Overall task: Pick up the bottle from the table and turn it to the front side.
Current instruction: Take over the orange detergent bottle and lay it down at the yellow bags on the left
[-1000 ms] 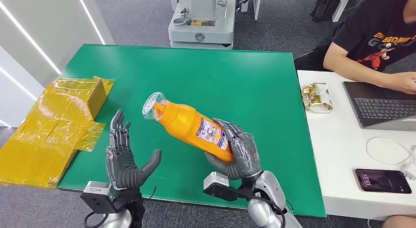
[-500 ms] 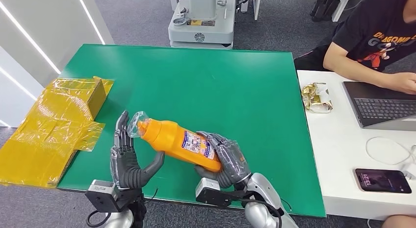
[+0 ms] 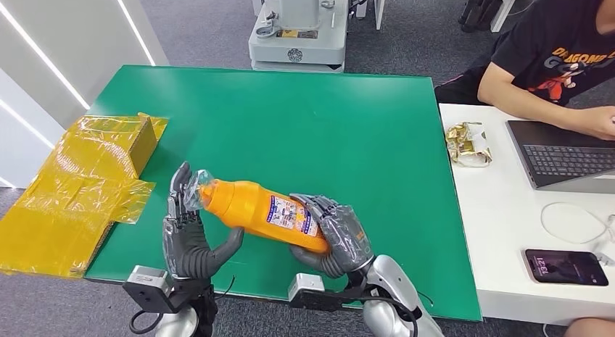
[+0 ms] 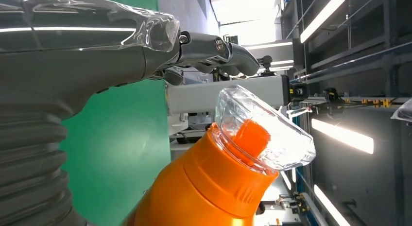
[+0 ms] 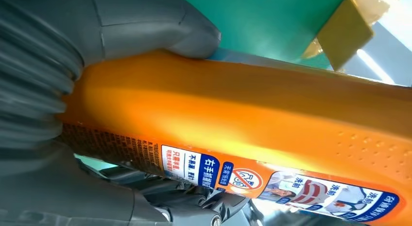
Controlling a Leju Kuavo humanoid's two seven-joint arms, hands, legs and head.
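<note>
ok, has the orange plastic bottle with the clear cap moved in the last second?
Yes. The orange plastic bottle, held by the right hand, has come down toward the green table's near edge, its cap now by the left hand.

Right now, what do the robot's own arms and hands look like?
Both arms are silver metal. The left hand and right hand are dark grey, with jointed fingers and thick thumbs. A small grey box sits at each wrist, with black cables. In the wrist views, a grey ribbed cover shows.

Orange clear-capped bottle (image 3: 265, 214), seemingly tilted, cap end up
</note>
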